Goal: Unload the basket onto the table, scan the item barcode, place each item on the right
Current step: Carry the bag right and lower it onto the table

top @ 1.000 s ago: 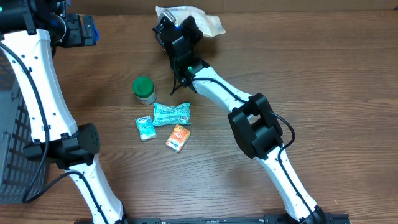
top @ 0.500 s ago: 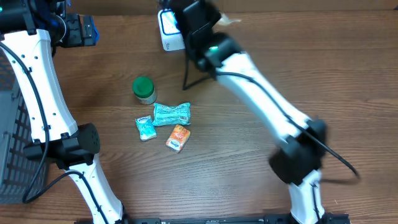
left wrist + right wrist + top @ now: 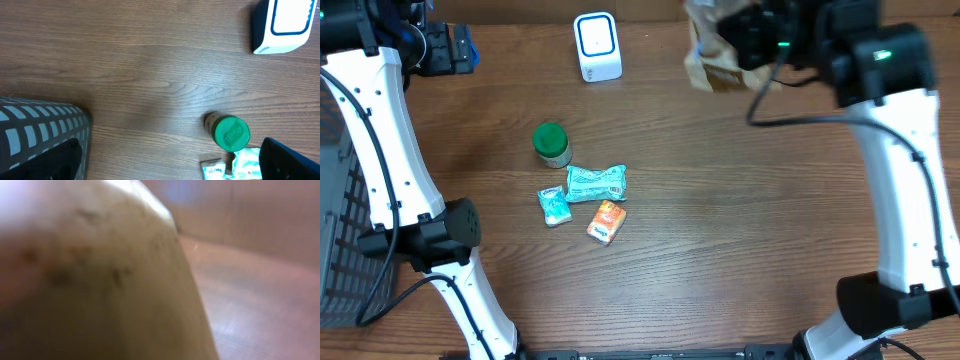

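Note:
A white and blue barcode scanner (image 3: 597, 45) stands at the table's far edge and also shows in the left wrist view (image 3: 285, 25). To its right, my right gripper (image 3: 745, 40) is shut on a beige crumpled packet (image 3: 705, 58) and holds it above the table, blurred by motion. That packet (image 3: 90, 280) fills the right wrist view and hides the fingers. My left gripper (image 3: 450, 48) hangs open at the far left with nothing in it; its dark fingertips (image 3: 292, 160) stand wide apart.
A green-lidded jar (image 3: 552, 143), a teal packet (image 3: 596, 182), a smaller teal packet (image 3: 553, 205) and an orange packet (image 3: 607, 221) lie left of centre. A grey mesh basket (image 3: 340, 220) stands at the left edge, its rim (image 3: 40, 125) under my left gripper.
My right arm has swung from over the scanner to the far right, carrying the beige packet and uncovering the scanner. The left arm and the table items have not moved.

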Robot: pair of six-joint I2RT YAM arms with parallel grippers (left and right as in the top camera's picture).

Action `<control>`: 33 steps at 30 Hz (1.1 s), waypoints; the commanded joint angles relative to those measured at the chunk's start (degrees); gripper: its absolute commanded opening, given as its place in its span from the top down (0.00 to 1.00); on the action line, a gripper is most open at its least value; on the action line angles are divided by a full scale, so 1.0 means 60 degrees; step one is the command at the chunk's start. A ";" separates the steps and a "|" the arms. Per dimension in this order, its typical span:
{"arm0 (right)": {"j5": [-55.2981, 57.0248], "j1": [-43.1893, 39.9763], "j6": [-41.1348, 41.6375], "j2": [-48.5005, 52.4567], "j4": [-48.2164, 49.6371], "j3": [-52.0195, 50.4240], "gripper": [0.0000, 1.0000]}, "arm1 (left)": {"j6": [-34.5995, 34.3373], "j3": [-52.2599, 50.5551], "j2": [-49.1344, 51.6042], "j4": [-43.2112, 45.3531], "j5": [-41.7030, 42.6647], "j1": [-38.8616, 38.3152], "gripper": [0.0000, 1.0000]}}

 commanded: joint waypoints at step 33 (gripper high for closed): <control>-0.1778 -0.5552 0.2983 0.0925 0.2361 -0.6925 0.96 | 0.0109 0.0073 -0.0288 -0.0015 -0.0029 -0.0004 0.00</control>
